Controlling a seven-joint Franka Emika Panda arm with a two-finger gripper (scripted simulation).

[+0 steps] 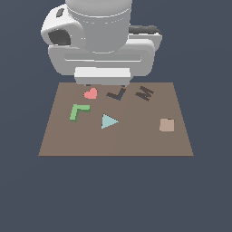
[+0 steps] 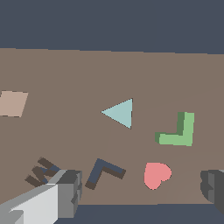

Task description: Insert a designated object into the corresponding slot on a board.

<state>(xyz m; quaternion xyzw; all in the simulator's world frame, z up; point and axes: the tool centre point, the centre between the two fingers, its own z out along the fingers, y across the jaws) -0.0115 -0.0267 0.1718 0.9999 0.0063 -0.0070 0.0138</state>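
Green L-shaped block (image 1: 79, 111) lies loose at centre-left of the brown board (image 1: 136, 142), beside the pink heart (image 1: 90, 94), as the empty gripper (image 2: 140, 192) hangs wide open; a clean pick likely means centring both fingers across one arm of it before the L-shaped slot (image 1: 117, 94).

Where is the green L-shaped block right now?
In the exterior view, the green L-shaped block lies on the board's left part, just below the pink heart, left of the cyan triangle.
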